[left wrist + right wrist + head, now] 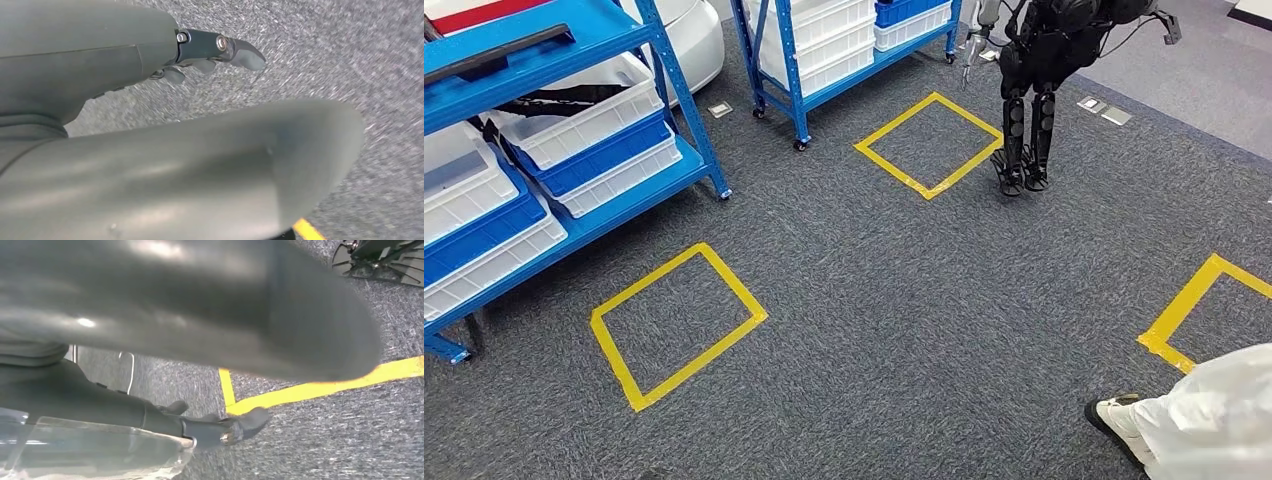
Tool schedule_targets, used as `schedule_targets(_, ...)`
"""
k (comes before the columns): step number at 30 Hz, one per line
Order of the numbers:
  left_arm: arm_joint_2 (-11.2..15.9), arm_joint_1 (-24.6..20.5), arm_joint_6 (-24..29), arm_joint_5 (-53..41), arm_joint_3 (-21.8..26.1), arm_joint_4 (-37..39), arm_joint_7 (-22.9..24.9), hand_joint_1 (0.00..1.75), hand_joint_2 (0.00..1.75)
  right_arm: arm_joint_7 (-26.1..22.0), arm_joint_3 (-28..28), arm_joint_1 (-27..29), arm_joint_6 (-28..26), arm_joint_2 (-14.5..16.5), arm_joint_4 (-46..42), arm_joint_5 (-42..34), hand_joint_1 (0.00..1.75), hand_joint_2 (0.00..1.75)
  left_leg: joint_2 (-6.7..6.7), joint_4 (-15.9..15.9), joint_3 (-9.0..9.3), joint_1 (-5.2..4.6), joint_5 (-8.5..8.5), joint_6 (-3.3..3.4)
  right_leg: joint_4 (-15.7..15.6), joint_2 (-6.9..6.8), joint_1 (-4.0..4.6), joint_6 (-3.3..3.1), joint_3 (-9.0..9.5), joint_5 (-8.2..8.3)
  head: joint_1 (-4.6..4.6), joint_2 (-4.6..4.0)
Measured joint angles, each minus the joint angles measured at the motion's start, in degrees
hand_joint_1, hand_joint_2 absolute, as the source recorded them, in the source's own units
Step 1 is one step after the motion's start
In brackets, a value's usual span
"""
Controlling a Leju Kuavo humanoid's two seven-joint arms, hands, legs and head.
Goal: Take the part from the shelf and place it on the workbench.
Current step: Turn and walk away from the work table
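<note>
Right hand above carpet (yellow-taped)

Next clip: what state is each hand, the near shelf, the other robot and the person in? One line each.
left hand: over carpet, fingers apart, holding nothing.
right hand: a clear thing lies by its fingers; whether it is held is unclear.
near shelf: upright, loaded with stacked bins.
other robot: standing upright.
person: standing, one shoe on carpet.

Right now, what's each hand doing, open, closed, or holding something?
Left hand: open, holding nothing.
Right hand: holding a clear plastic part.
</note>
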Motion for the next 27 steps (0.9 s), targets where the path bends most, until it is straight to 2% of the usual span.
schedule_targets(1,-0.01,-0.12,0.00,-0.12,0.02,-0.01,-0.01,0.00,0.00,0.00,0.00,0.08,0.07,0.00,0.00,0.08,0.00,0.00,0.84,3.85,-2.00,0.08,-1.71,-0.19,0.01,-0.57,0.19,-0.32,0.10,-0.16,-0.11,-0.01)
schedule_targets(2,-0.03,-0.18,-0.02,-0.24,0.03,-0.01,0.00,0.00,0.00,0.00,0.00,0.14,0.11,0.00,0.00,0.14,0.00,0.00,1.14,7.38,-3.97,0.16,-2.98,-0.29,0.02,-1.15,0.39,-0.55,0.19,-0.33,-0.11,-0.01)
schedule_targets(3,-0.05,-0.18,-0.04,-0.36,0.03,0.00,0.01,0.00,0.00,0.00,0.00,0.17,0.13,-0.01,0.00,0.20,0.00,0.00,1.24,9.59,-5.39,0.19,-3.35,-0.26,0.02,-1.72,0.57,-0.71,0.30,-0.51,-0.13,0.00)
schedule_targets(4,-0.06,-0.16,-0.08,-0.45,0.04,0.01,0.03,0.00,0.00,0.00,0.00,0.16,0.14,-0.01,0.00,0.26,0.00,0.00,1.27,9.76,-5.81,0.16,-2.66,-0.08,0.02,-2.27,0.76,-0.83,0.46,-0.70,-0.13,0.00)
schedule_targets(5,-0.05,-0.15,-0.11,-0.49,0.04,0.01,0.04,0.00,0.00,-0.01,0.01,0.13,0.14,-0.01,0.00,0.31,0.00,0.00,1.46,7.58,-4.96,0.03,-0.96,0.35,0.01,-2.79,1.00,-0.90,0.74,-0.91,-0.14,-0.01)
schedule_targets(6,-0.04,-0.17,-0.18,-0.53,0.04,0.00,0.05,0.00,0.00,-0.05,0.02,0.10,0.14,0.02,0.00,0.39,0.00,0.00,2.13,3.90,-3.22,-0.28,1.19,1.08,-0.04,-3.31,1.22,-0.94,1.10,-1.15,-0.13,-0.01)
schedule_targets(7,0.06,-0.24,-0.25,-0.56,0.06,-0.05,0.06,0.00,0.00,-0.10,0.03,0.10,0.14,0.13,0.01,0.46,0.00,0.00,3.62,0.16,-1.32,-0.79,2.77,2.07,-0.13,-3.83,1.35,-0.96,1.39,-1.37,-0.05,-0.01)
schedule_targets(8,0.10,-0.36,-0.32,-0.59,0.07,-0.09,0.06,0.00,0.00,-0.20,0.06,0.09,0.14,0.25,0.01,0.53,0.00,0.00,5.09,-2.91,0.25,-1.33,3.78,2.98,-0.28,-4.34,1.52,-0.86,1.71,-1.60,0.09,-0.01)
schedule_targets(9,0.20,-0.51,-0.38,-0.62,0.09,-0.14,0.05,0.00,0.00,-0.31,0.09,0.05,0.14,0.37,0.01,0.61,0.00,0.00,6.18,-4.62,1.11,-1.87,4.07,3.67,-0.40,-4.91,1.51,-0.71,1.92,-1.76,0.16,-0.01)
schedule_targets(10,0.33,-0.63,-0.41,-0.64,0.13,-0.19,0.04,0.00,0.00,-0.40,0.14,0.01,0.14,0.48,0.02,0.65,0.00,0.00,6.63,-5.26,1.37,-2.26,3.88,4.07,-0.62,-5.58,1.41,-0.49,2.12,-1.86,0.23,-0.01)
schedule_targets(12,0.49,-0.67,-0.43,-0.66,0.27,-0.24,0.04,0.00,0.00,-0.54,0.27,-0.13,0.15,0.51,-0.01,0.71,0.00,0.00,5.15,-6.94,2.22,-2.26,4.44,4.47,-1.38,-6.68,1.48,-0.09,2.93,-1.96,0.13,0.00)
schedule_targets(13,0.46,-0.62,-0.43,-0.66,0.37,-0.26,0.03,0.00,0.00,-0.58,0.33,-0.16,0.16,0.49,-0.04,0.72,0.00,0.00,4.37,-8.24,3.05,-2.02,4.94,4.66,-1.34,-6.06,1.54,0.01,3.19,-2.20,0.21,0.00)
schedule_targets(14,0.38,-0.65,-0.44,-0.66,0.45,-0.27,0.02,0.00,0.00,-0.63,0.36,-0.14,0.16,0.46,-0.07,0.73,0.00,0.00,3.55,-9.49,3.87,-1.72,5.52,4.91,-0.23,-4.76,1.60,-0.04,2.85,-2.83,0.24,0.01)
schedule_targets(15,0.26,-0.74,-0.45,-0.66,0.51,-0.29,0.02,0.00,0.00,-0.68,0.37,-0.10,0.16,0.42,-0.08,0.74,0.00,0.00,2.75,-10.41,4.52,-1.39,6.01,4.99,2.24,-3.02,1.48,-0.15,1.69,-3.87,0.39,0.00)
schedule_targets(16,0.12,-0.88,-0.47,-0.67,0.55,-0.29,0.01,0.00,0.00,-0.73,0.37,-0.04,0.17,0.33,-0.08,0.76,0.00,0.00,1.93,-10.68,4.66,-1.38,6.15,4.99,5.89,-1.46,1.25,-0.25,-0.21,-5.20,0.49,-0.01)
schedule_targets(17,0.01,-0.98,-0.49,-0.69,0.57,-0.29,0.03,0.00,0.00,-0.76,0.37,0.06,0.21,0.22,-0.07,0.78,0.00,0.00,1.05,-10.69,4.66,-1.30,6.19,4.94,9.75,-0.66,0.98,-0.20,-2.45,-6.44,0.52,-0.01)
schedule_targets(18,-0.11,-0.97,-0.49,-0.73,0.61,-0.29,0.04,0.00,0.00,-0.76,0.37,0.15,0.26,0.09,-0.07,0.81,0.00,0.00,0.11,-10.65,4.65,-1.21,6.12,4.71,12.64,-0.34,0.67,0.12,-4.30,-7.10,0.61,0.00)
schedule_targets(19,-0.23,-0.88,-0.50,-0.80,0.66,-0.30,0.07,0.00,0.00,-0.76,0.37,0.23,0.31,-0.04,-0.07,0.84,0.00,0.00,-0.80,-10.56,4.67,-1.08,6.01,4.39,13.75,-0.24,0.34,0.71,-5.35,-6.92,0.59,0.00)
schedule_targets(20,-0.30,-0.78,-0.50,-0.87,0.72,-0.30,0.10,0.00,0.00,-0.77,0.37,0.27,0.35,-0.13,-0.07,0.87,0.00,0.00,-1.65,-10.34,4.70,-0.85,5.83,3.97,12.41,-0.18,-0.01,1.56,-5.18,-5.72,0.59,0.00)
schedule_targets(22,-0.33,-0.67,-0.49,-1.00,0.86,-0.30,0.14,0.00,0.00,-0.81,0.37,0.25,0.43,-0.18,-0.07,0.93,0.00,0.00,-3.13,-9.22,4.50,-0.30,5.12,2.71,5.48,0.80,-0.85,3.38,-2.57,-2.08,0.69,0.01)
schedule_targets(23,-0.27,-0.66,-0.48,-1.04,0.93,-0.30,0.15,0.00,0.00,-0.85,0.37,0.22,0.51,-0.15,-0.06,0.96,0.00,0.00,-3.74,-8.31,4.20,-0.20,4.56,1.96,2.39,1.37,-1.04,3.65,-1.36,-0.77,0.87,0.01)
schedule_targets(24,-0.20,-0.64,-0.46,-1.08,0.99,-0.30,0.16,0.00,0.00,-0.89,0.38,0.16,0.59,-0.09,-0.04,1.00,0.00,0.00,-4.15,-7.56,3.83,-0.20,4.11,1.32,0.73,1.82,-1.07,3.41,-0.62,-0.15,1.00,0.00)
schedule_targets(25,-0.13,-0.57,-0.44,-1.12,1.03,-0.30,0.16,0.00,0.00,-0.92,0.38,0.07,0.66,-0.05,-0.03,1.03,0.00,0.00,-4.46,-7.01,3.48,-0.25,3.77,0.86,0.36,1.99,-0.94,2.82,-0.44,-0.10,1.08,-0.01)
schedule_targets(27,-0.05,-0.34,-0.41,-1.18,1.08,-0.29,0.16,0.00,0.00,-0.96,0.39,-0.10,0.68,0.05,-0.02,1.05,0.00,0.00,-4.87,-6.61,3.16,-0.04,3.52,0.46,0.64,1.27,-0.85,1.71,-0.33,-0.15,0.99,0.00)
